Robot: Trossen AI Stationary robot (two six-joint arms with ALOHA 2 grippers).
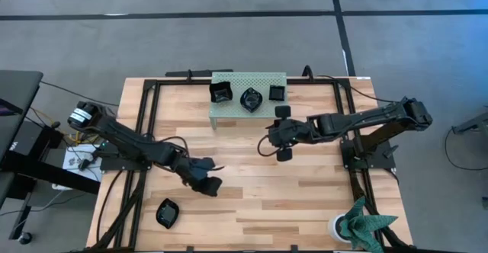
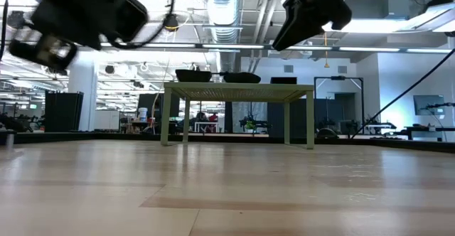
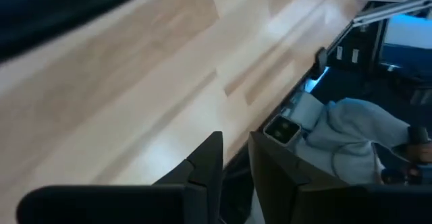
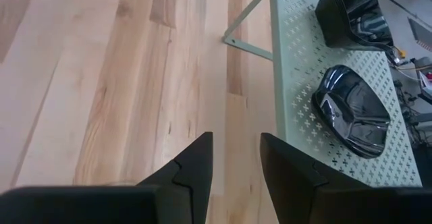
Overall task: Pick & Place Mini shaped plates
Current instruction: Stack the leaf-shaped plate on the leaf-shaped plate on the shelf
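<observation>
Left gripper (image 1: 207, 174) hangs above bare wood toward the seven o'clock part of the table (image 1: 305, 200), its two fingers (image 3: 202, 166) a narrow gap apart with nothing between them, so it grasps no plate; whether it is closing or simply resting so I cannot tell. Just beyond it, at about seven o'clock near the table's front-left corner, one mini shaped plate (image 1: 167, 212) lies alone on the wood, probably the piece this arm is concerned with, since it is the only dish off the rack. Three more glossy black plates sit in a row on the pale green perforated rack (image 1: 229, 114) at twelve o'clock: a squarish dish (image 1: 221, 93) at the left, a rounder wavy one (image 1: 251, 99) in the middle and a small square one (image 1: 277, 93) at the right, raised on the rack's legs where a gripper can approach them from the side. The right gripper (image 1: 283, 132) hovers near the table's centre, just off the rack's front-right corner at about one o'clock, fingers (image 4: 196, 163) parted and empty, pointing along the rack's edge with the wavy dish (image 4: 352, 110) and the squarish dish (image 4: 351, 15) in its sight; it seems poised for whichever rack plate is next. A green cloth (image 1: 364, 224) sits at the five o'clock corner, apart from the work.
</observation>
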